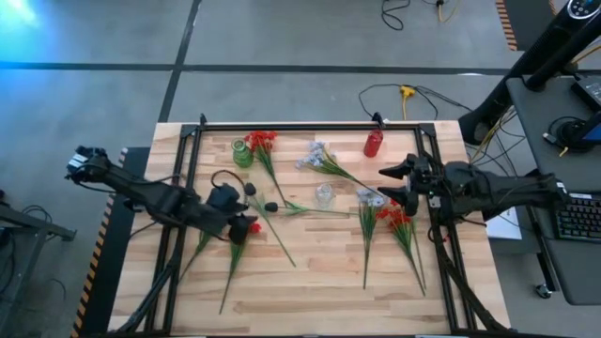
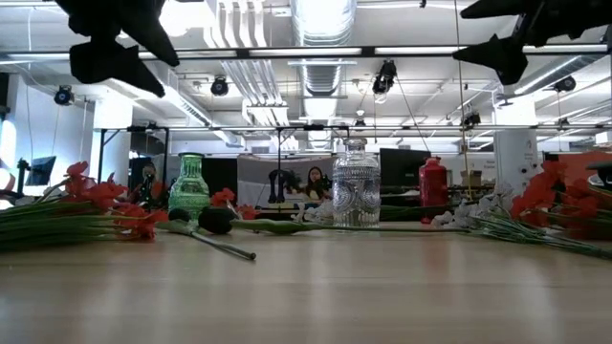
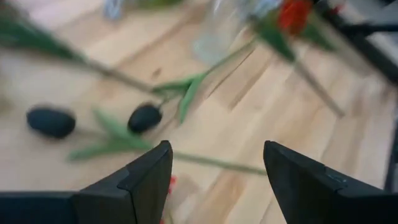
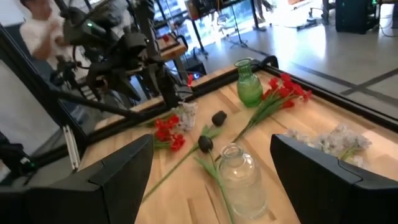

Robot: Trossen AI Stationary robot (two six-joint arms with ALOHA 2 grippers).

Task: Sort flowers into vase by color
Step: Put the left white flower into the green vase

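Observation:
Flowers lie loose on the table. A red spray point(image 1: 261, 141) lies beside the green vase point(image 1: 243, 153). A white-lavender spray point(image 1: 319, 156) lies at the far middle, and more red sprays point(image 1: 396, 218) lie on the right. A dark-blossom stem point(image 1: 263, 198) lies by the clear vase point(image 1: 325, 195), and its buds point(image 3: 145, 117) show in the left wrist view. A red vase point(image 1: 373, 144) stands far right. My left gripper point(image 1: 241, 223) hovers open above a red spray point(image 1: 252, 226). My right gripper point(image 1: 382, 184) hovers open right of the clear vase point(image 4: 239, 177). Both grippers are raised off the table.
A black frame rail point(image 1: 310, 127) runs along the table's far edge, and rails run down both sides. The three vases point(image 2: 356, 186) stand upright across the far half. Bare wood point(image 1: 310, 272) lies toward the near edge. A person point(image 2: 314, 182) shows in the room behind.

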